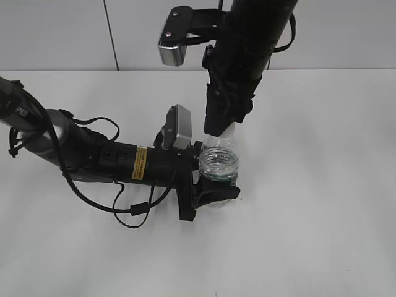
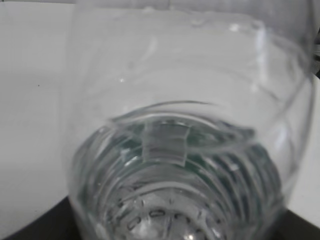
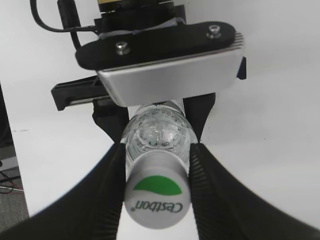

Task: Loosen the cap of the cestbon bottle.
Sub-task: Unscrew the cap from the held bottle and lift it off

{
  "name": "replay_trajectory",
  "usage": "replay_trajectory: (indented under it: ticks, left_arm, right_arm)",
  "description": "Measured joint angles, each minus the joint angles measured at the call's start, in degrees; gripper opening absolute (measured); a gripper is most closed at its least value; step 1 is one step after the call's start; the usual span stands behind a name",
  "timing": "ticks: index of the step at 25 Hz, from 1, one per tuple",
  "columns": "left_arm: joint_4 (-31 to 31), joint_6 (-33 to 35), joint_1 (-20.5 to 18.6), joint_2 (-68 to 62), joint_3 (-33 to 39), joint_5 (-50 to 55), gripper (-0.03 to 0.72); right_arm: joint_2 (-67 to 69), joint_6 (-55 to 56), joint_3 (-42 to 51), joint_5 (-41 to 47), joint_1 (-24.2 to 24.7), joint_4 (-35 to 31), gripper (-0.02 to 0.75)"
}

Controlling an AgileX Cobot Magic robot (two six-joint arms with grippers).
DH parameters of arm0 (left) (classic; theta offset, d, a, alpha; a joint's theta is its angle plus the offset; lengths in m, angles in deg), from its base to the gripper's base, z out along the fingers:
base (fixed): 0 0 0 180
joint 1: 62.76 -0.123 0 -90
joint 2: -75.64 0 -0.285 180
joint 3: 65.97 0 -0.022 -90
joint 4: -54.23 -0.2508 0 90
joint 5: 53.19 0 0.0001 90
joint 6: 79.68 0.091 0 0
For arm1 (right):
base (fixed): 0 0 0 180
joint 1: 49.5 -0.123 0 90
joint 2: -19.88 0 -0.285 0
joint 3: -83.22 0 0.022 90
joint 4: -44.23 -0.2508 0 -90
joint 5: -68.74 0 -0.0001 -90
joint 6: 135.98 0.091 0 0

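Observation:
The cestbon bottle (image 1: 219, 164) is clear with a dark green label band and stands at the table's middle. My left gripper (image 1: 213, 185) reaches in from the left and is shut on its body. The bottle fills the left wrist view (image 2: 190, 150), where only dark jaw edges show at the bottom corners. My right gripper (image 1: 219, 131) comes down from above over the bottle's top. The cap is hidden in the exterior view. In the right wrist view the white cap (image 3: 156, 197) with a green patch sits between my right gripper's (image 3: 156, 150) two fingers, which touch both its sides.
The white table (image 1: 322, 216) stretches around the bottle, with a pale wall (image 1: 62, 31) behind. The left arm's black cable (image 1: 124, 213) loops on the table at the left. The left wrist's camera housing (image 3: 170, 75) sits just left of the bottle.

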Motion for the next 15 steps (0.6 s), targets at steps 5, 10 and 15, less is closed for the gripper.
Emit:
replay_trajectory:
  ticks: [5,10,15]
  left_arm:
    - [-0.09,0.0,0.0,0.0,-0.05,-0.06,0.405]
    - [-0.14,0.0,0.0,0.0,-0.05,-0.1,0.405]
    - [-0.14,0.0,0.0,0.0,-0.05,-0.1,0.405]
  right_arm:
    - [0.0,-6.45,0.0,0.18,0.0,0.0,0.299]
    - [0.0,-7.55,0.0,0.24,0.0,0.23,0.299]
    - [0.0,-7.66,0.0,0.24,-0.05,0.28,0.298]
